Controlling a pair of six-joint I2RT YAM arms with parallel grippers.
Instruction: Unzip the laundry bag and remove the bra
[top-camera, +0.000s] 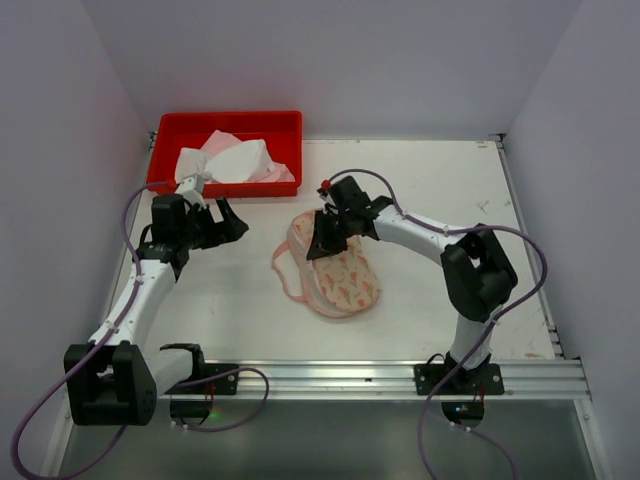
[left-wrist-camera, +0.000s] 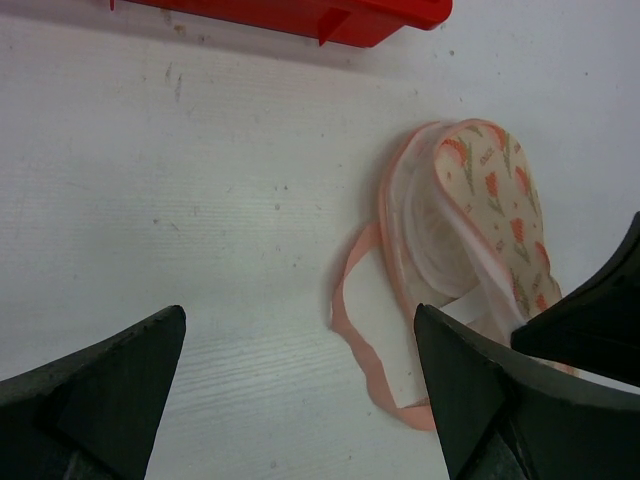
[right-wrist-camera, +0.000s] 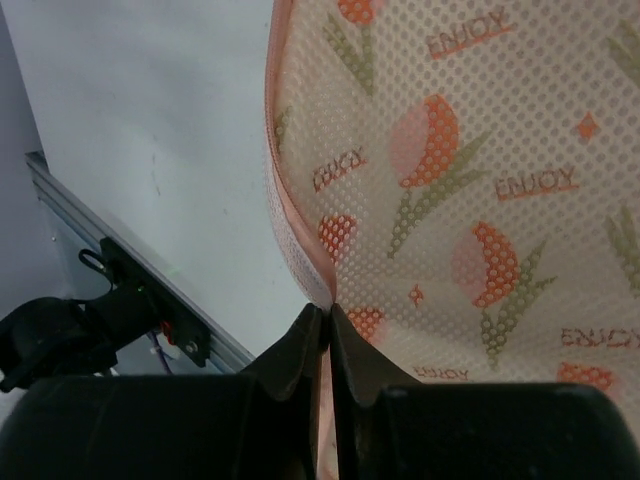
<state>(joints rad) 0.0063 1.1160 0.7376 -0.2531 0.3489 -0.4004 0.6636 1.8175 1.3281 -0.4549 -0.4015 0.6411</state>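
**On the white surface, the bra is not out yet: time for a clean release**

The white surface (top-camera: 450, 200) sits inside pale walls, with a red tray (top-camera: 290, 125) at its far left corner. White and pink cloth lies crumpled in that tray. The laundry bag lies near the middle of the surface, well apart from the tray.

The right end effector (right-wrist-camera: 327, 312) is closed on the laundry bag, pinching the pink trim (right-wrist-camera: 290, 250) at its far end. The left end effector (top-camera: 232, 220) hangs wide open and empty, just in front of the tray.

The removal is not done yet, but the step in hand is probably letting go. To do it well, the right jaws should part fully while low, so the soft trim drops rather than clings to a pad. The end effector should then rise straight up. A sideways pull could drag the light bag. The loose strap (left-wrist-camera: 350, 330) loops out toward the left edge, so the left arm is best kept away from it.
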